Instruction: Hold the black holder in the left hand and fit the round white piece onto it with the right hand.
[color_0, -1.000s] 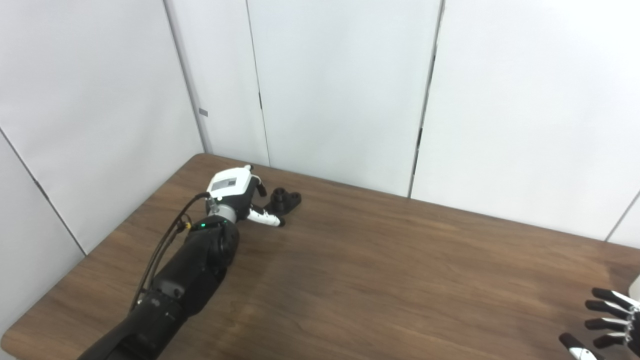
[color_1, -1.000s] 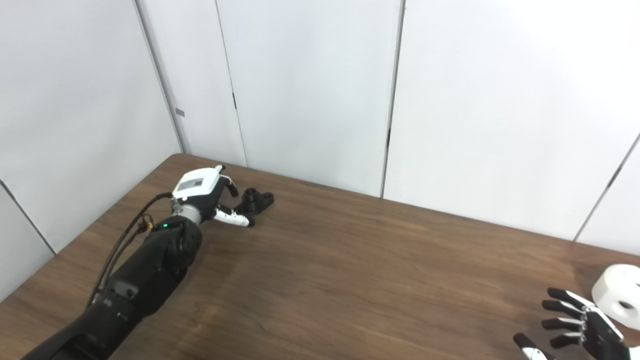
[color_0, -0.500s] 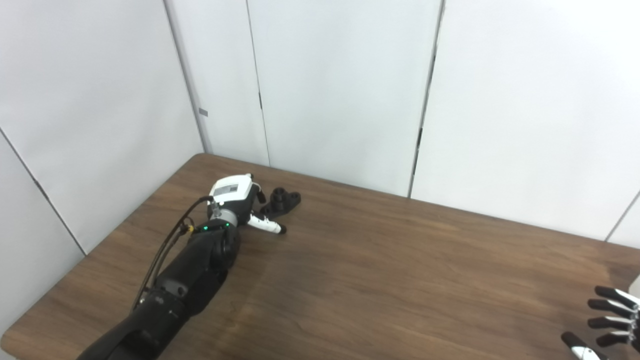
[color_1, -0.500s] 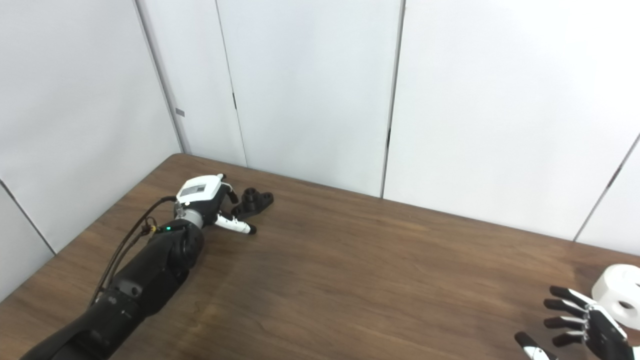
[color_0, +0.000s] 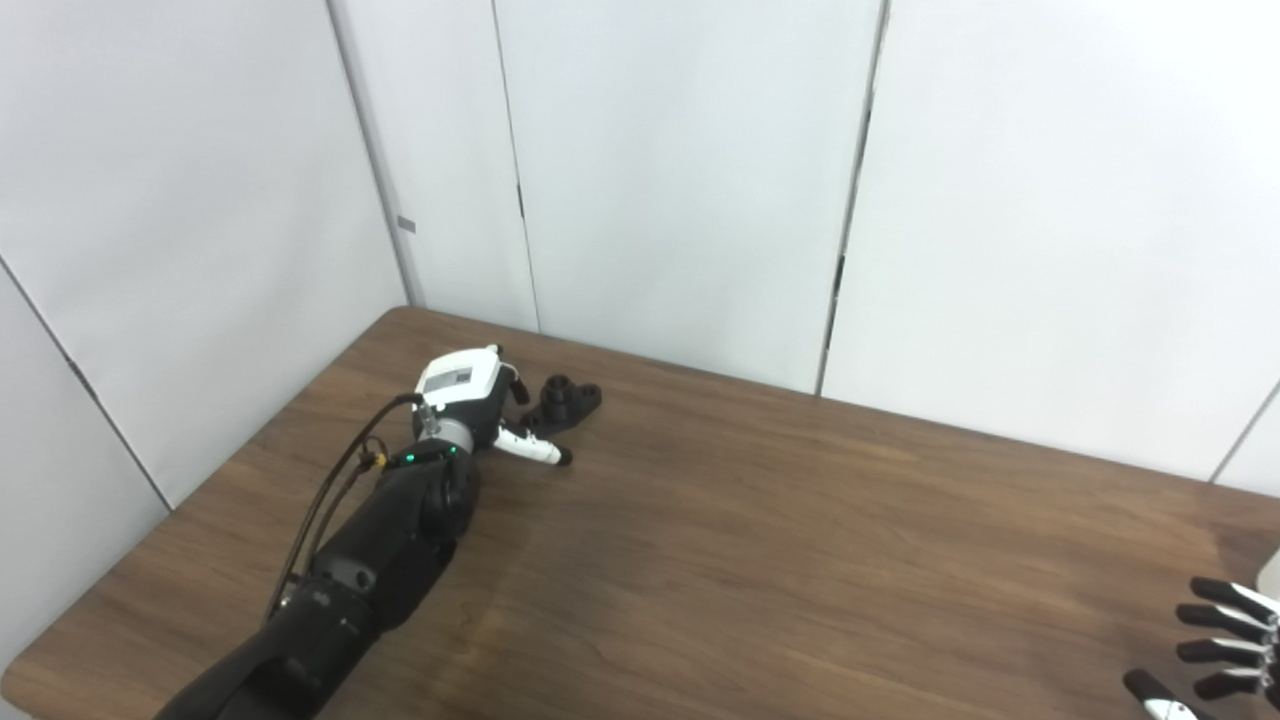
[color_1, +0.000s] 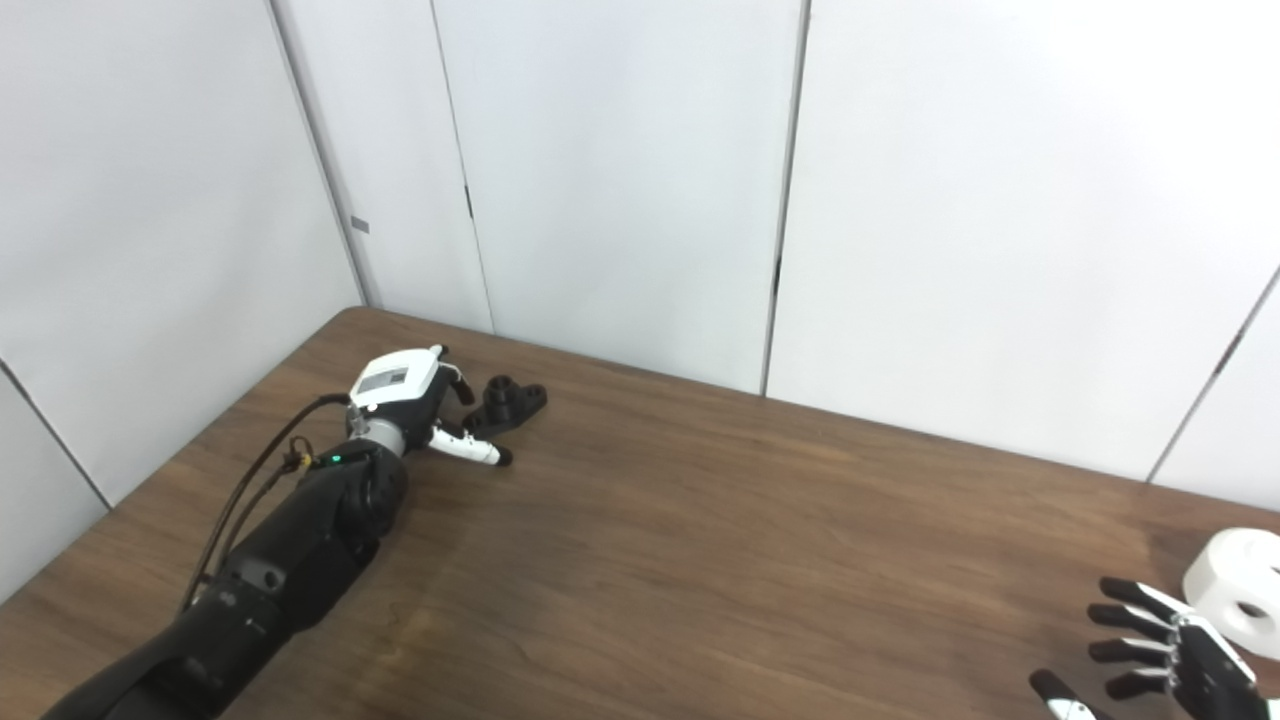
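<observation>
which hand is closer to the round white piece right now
The right hand. It is open just beside the round white piece at the table's right end, not touching it. The left hand is at the far left, by the black holder.

Both hands (color_1: 405, 395) (color_1: 1160, 665) spread, empty

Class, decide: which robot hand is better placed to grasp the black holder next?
The left robot hand: it sits right beside the black holder, while the right robot hand is across the table.

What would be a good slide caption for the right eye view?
Left hand reaches the black holder on the table; the open right hand waits beside the round white piece.
</observation>
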